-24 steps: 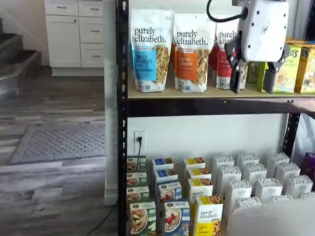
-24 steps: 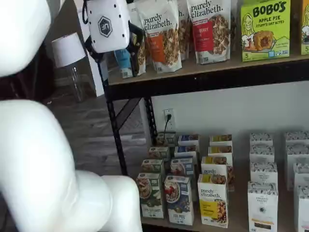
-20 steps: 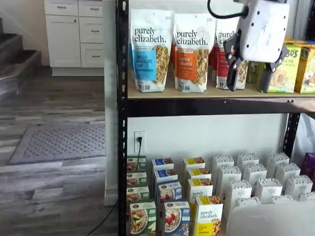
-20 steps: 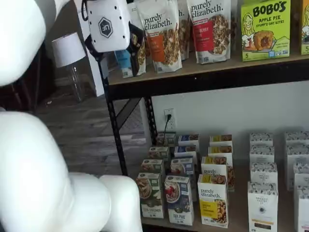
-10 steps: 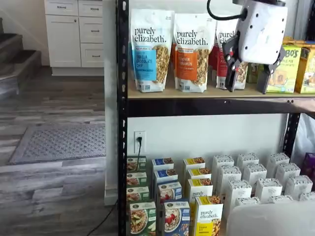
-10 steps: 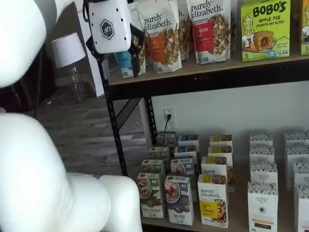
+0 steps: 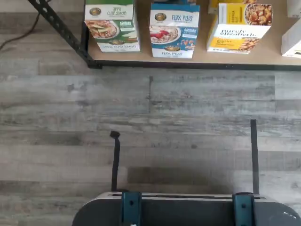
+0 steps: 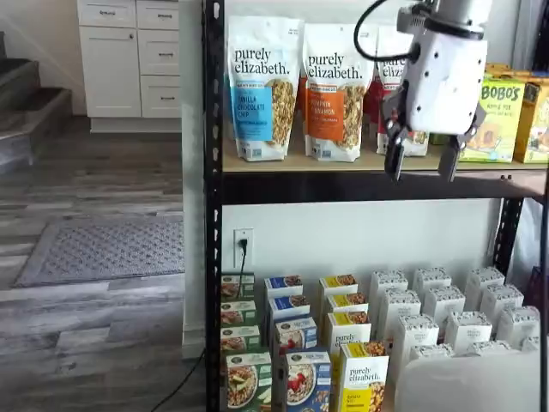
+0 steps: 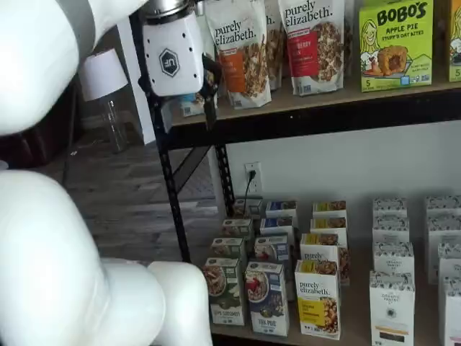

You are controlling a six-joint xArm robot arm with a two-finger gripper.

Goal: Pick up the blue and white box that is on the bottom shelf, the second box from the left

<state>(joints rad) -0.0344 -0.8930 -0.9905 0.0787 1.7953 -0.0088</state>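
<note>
The pincer [image 8: 421, 160] is held in front of the upper shelf [image 8: 360, 163], well above the bottom shelf [image 9: 353, 317]. Behind it, tall bags [image 8: 262, 86] are stood in a row on the upper shelf. Far below it, cartons are ranged in rows running front to back on the bottom shelf. In the front row the blue and white box [image 8: 307, 381] is placed between a carton [image 8: 247, 381] at the rack's post [image 8: 213, 206] and another carton [image 8: 362, 383] on its far side, below and left of the pincer.

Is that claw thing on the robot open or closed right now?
Open. In a shelf view the gripper hangs in front of the upper shelf with a clear gap between its two black fingers, and nothing is held between them.
</note>
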